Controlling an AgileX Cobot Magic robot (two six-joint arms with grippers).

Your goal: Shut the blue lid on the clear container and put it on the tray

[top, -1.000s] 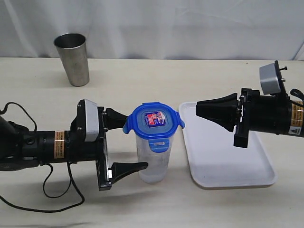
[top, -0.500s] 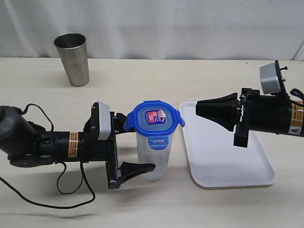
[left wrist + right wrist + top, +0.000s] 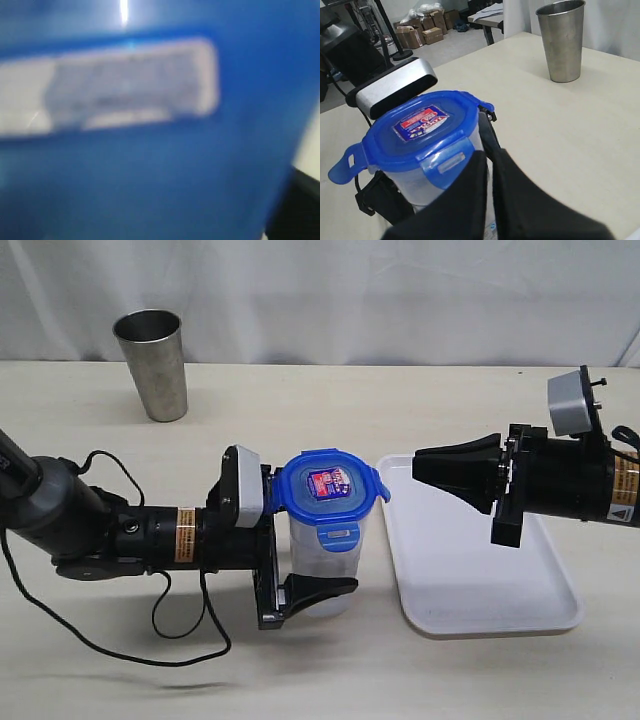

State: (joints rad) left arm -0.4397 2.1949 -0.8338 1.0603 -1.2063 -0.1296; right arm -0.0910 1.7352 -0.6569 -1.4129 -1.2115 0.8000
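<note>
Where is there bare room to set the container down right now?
The tray is bare, though the right fingers hang above its far edge. Also open: the table between the steel tumbler and the tray. Crowded around the clear container, left fingers flanking it.

The blue lid point(image 3: 150, 175) fills nearly the whole view, too close to be sharp. On its blue plastic is a pale rounded-rectangular patch point(image 3: 125, 85), so blurred that slot or label cannot be told. One black finger point(image 3: 302, 212) shows just beside the lid's edge, with a pale sliver of background point(image 3: 311, 145) next to it.
</note>
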